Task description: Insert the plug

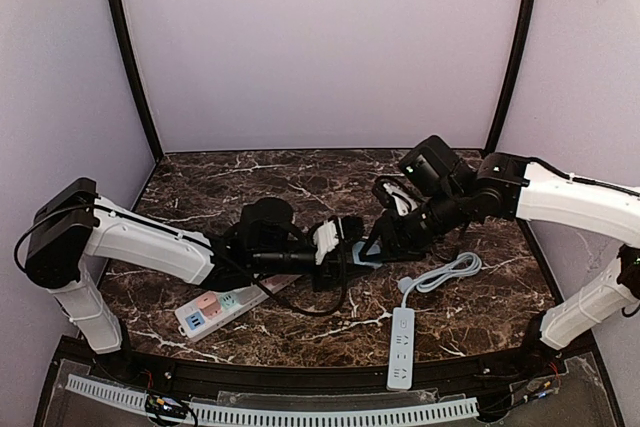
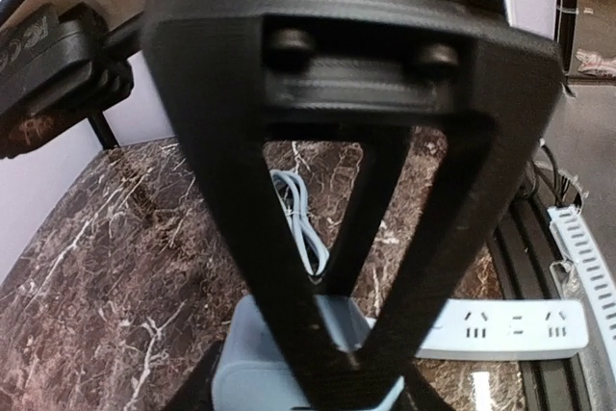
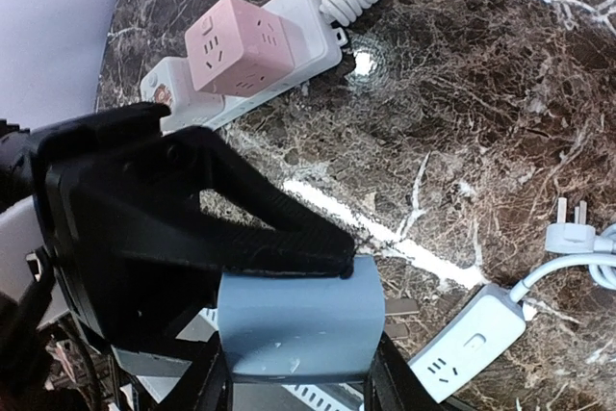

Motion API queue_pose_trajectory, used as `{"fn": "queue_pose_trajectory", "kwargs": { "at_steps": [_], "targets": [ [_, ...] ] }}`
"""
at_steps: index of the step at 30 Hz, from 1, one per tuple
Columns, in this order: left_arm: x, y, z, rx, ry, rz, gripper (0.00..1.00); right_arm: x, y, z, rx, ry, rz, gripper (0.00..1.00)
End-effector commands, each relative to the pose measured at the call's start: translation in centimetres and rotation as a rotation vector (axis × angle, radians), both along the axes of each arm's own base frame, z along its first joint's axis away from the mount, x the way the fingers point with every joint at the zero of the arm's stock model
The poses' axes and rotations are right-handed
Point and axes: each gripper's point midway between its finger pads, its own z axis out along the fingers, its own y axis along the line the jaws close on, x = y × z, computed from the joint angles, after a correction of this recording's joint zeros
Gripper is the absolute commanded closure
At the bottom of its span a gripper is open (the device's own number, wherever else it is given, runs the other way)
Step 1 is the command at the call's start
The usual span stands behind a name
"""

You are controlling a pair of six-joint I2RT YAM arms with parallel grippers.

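A light blue cube plug (image 1: 366, 253) hangs above the middle of the marble table, between both grippers. My right gripper (image 1: 386, 241) is shut on it: in the right wrist view its own fingers flank the plug (image 3: 298, 324) low on both sides, around the right gripper (image 3: 298, 384). The metal prongs (image 3: 402, 307) stick out to the right. My left gripper (image 1: 345, 247) comes in from the left. One of its triangular fingers (image 3: 279, 238) presses on the plug's top. In the left wrist view the right gripper closes in a V over the plug (image 2: 255, 372).
A white power strip (image 1: 402, 347) lies near the front edge, its grey cable and white plug (image 3: 568, 233) coiled beside it. A second strip (image 1: 215, 312) at the front left carries a pink cube adapter (image 3: 241, 45) and a blue one. Black cables trail under the left gripper.
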Motion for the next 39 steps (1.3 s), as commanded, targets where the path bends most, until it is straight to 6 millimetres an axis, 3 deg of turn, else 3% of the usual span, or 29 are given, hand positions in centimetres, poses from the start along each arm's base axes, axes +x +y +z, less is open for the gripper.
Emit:
{"fn": "queue_pose_trajectory", "kwargs": {
  "at_steps": [1, 3, 8, 12, 14, 15, 16, 17, 35, 39],
  "targets": [
    [-0.3, -0.4, -0.3, 0.033, -0.035, -0.001, 0.72, -0.3, 0.7, 2.1, 0.059, -0.023, 0.016, 0.71],
    [-0.4, -0.5, -0.2, 0.035, -0.042, -0.004, 0.89, -0.4, 0.6, 1.9, 0.053, -0.02, 0.011, 0.66],
    [-0.7, -0.1, -0.1, 0.031, -0.05, 0.002, 0.94, -0.5, -0.1, 1.3, 0.024, -0.014, -0.008, 0.61],
    [-0.9, 0.0, 0.0, 0.029, -0.055, 0.001, 0.86, -0.7, -0.1, 1.2, 0.027, -0.006, -0.004, 0.63],
    [-0.8, 0.0, 0.0, 0.032, -0.059, 0.003, 0.65, -0.6, -0.2, 1.1, 0.024, -0.006, -0.007, 0.65],
    [-0.7, 0.0, 0.1, 0.034, -0.063, 0.009, 0.48, -0.6, -0.2, 1.1, 0.024, -0.006, -0.009, 0.64],
    [-0.8, 0.0, 0.0, 0.035, -0.065, 0.01, 0.39, -0.6, -0.2, 1.0, 0.021, -0.006, -0.013, 0.65],
    [-0.9, 0.0, 0.2, 0.035, -0.074, 0.013, 0.37, -0.6, -0.3, 1.0, 0.018, -0.005, -0.014, 0.64],
    [-1.9, -0.5, 1.8, 0.003, -0.116, 0.008, 0.51, -0.9, -0.3, -0.1, -0.009, 0.018, -0.008, 0.65],
    [-1.9, -0.6, 2.0, -0.002, -0.12, 0.007, 0.49, -0.9, -0.3, -0.2, -0.013, 0.021, -0.009, 0.65]
  ]
}}
